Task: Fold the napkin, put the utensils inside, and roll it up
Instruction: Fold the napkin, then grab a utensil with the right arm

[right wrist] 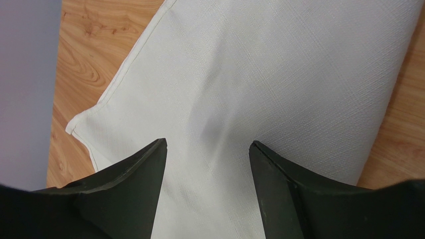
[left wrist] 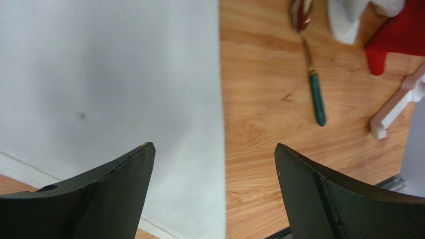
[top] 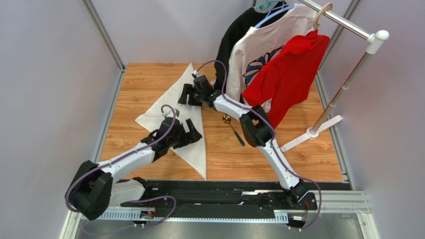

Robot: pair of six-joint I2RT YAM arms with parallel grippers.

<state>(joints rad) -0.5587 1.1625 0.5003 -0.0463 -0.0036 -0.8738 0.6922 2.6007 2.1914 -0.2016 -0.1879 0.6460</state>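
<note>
Napkin (top: 152, 117), folded to a triangle, is shown left of centre on the wooden table (top: 309, 154). The left gripper (top: 193, 130) is held above its straight right edge, jaws spread wide and empty; the right gripper (top: 187, 93) is poised over the far part, jaws likewise apart, nothing clamped. The spoon (top: 233, 130), on bare wood just beside the cloth, is probably best lifted by its thin handle and laid parallel to that edge. At right, a clothes rack (top: 344, 89) is enclosed by grey walls
</note>
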